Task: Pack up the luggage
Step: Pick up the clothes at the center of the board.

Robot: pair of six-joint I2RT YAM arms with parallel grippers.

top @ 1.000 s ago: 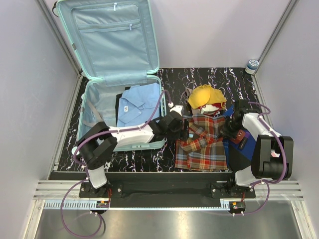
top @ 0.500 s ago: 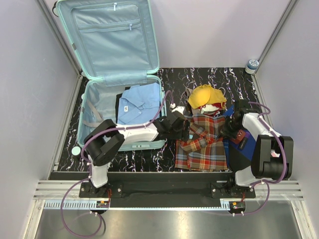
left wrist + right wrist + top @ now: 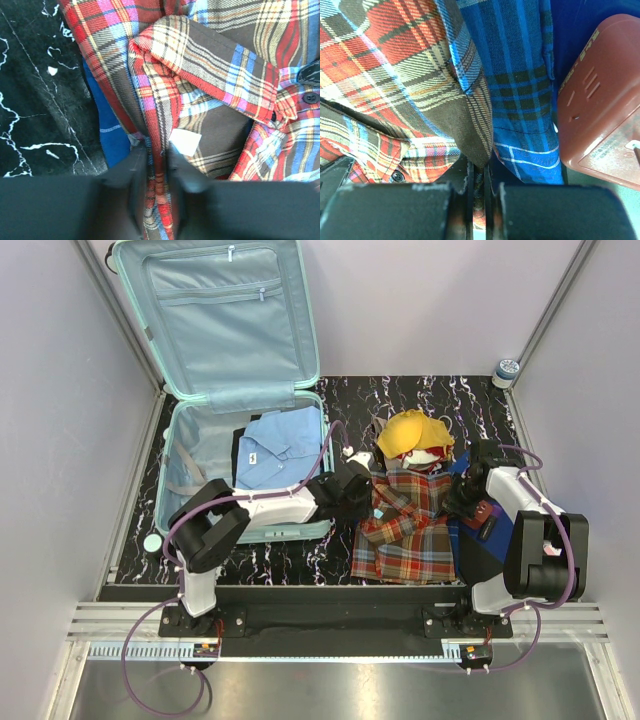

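The luggage (image 3: 192, 455), a mint-green hard-shell suitcase, lies open at the left with its lid (image 3: 225, 315) leaning on the back wall. A light blue shirt (image 3: 283, 445) lies inside it. A red plaid shirt (image 3: 412, 530) is spread on the black marble table to its right. My left gripper (image 3: 364, 494) is at the shirt's left edge; in the left wrist view it (image 3: 156, 156) is shut on a fold of the plaid shirt (image 3: 215, 65). My right gripper (image 3: 463, 495) is at the shirt's right edge, shut (image 3: 479, 172) on a corner of the same plaid shirt (image 3: 385, 65).
A yellow garment (image 3: 413, 433) lies behind the plaid shirt. A blue checked cloth (image 3: 520, 90) and a reddish-brown box (image 3: 602, 100) lie under and beside my right gripper. A tape roll (image 3: 507, 371) stands at the back right corner. The suitcase's right wall is close to my left arm.
My left gripper has closed from open onto a fold of the plaid shirt after shifting slightly. The right gripper has stayed shut on the shirt's other edge.
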